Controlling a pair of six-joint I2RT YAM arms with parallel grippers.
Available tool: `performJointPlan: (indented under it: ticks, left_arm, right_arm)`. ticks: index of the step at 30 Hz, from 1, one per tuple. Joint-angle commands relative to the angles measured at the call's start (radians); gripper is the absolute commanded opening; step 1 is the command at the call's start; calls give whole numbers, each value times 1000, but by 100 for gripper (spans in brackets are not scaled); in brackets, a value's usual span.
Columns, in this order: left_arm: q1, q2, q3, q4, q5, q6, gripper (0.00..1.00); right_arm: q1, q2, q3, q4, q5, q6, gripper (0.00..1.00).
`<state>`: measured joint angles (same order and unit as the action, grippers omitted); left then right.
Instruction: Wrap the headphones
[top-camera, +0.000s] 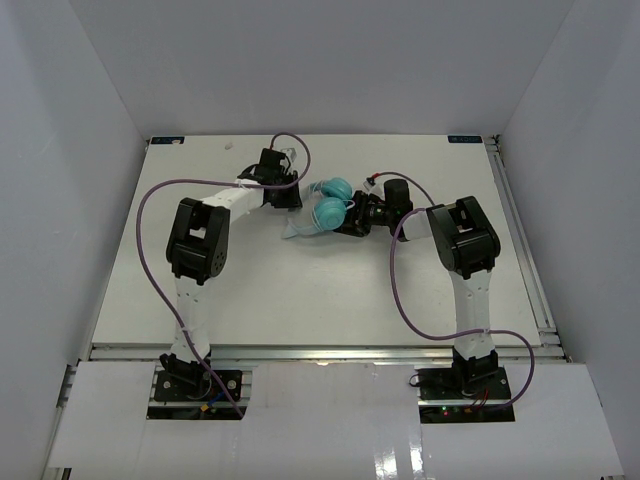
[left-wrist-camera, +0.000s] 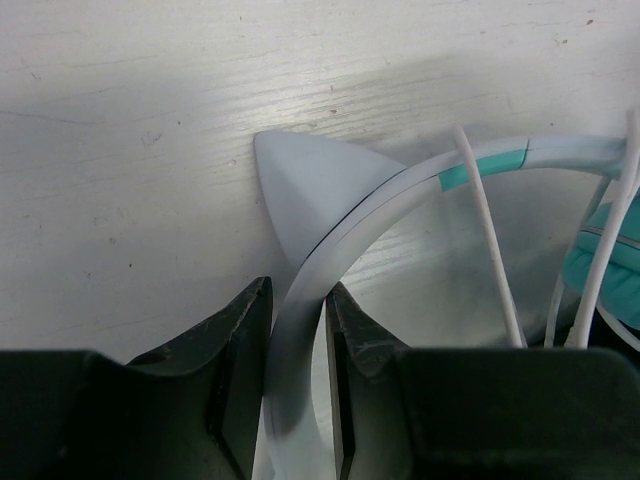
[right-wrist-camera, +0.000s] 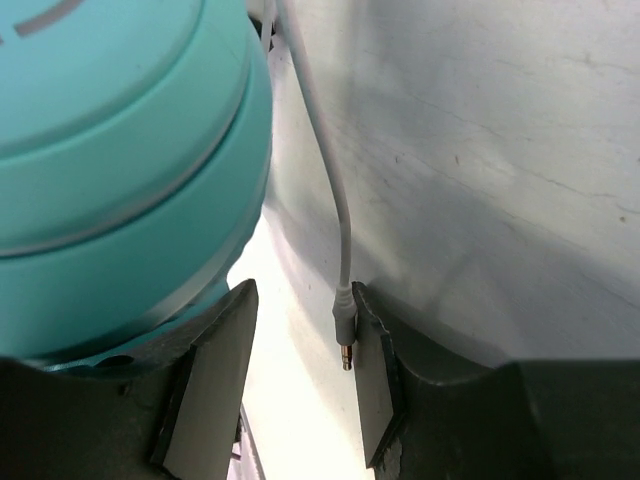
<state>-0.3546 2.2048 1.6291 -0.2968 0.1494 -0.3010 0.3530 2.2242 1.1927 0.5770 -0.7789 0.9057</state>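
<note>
Bright, even overhead light fills the top view; the matt white desk (top-camera: 300, 290) carries only faint, soft shadows, while the glossy white strip (top-camera: 330, 450) at its near edge shows glare; in the left wrist view a broad grey shadow falls beside the pale curved plastic headband (left-wrist-camera: 385, 200); in the right wrist view the round teal plastic ear cup (right-wrist-camera: 110, 170) looms soft-focused, with a blown-out white patch below it

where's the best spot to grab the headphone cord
Just above the jack plug, where the cord hangs straight between the right gripper's open fingers. Close across it from the sides; the teal ear cup crowds one finger.
</note>
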Motion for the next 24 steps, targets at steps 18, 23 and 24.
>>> performJointPlan:
  ticks: [18, 23, 24]
  left_arm:
    - [29, 113, 268, -206, 108, -79, 36]
    - [38, 149, 319, -235, 117, -79, 37]
    - [39, 155, 323, -238, 118, -79, 36]
  right_arm:
    - [-26, -60, -39, -88, -5, 21, 59]
    - [-41, -88, -71, -106, -14, -2, 59]
    - [-44, -93, -76, -107, -14, -3, 59]
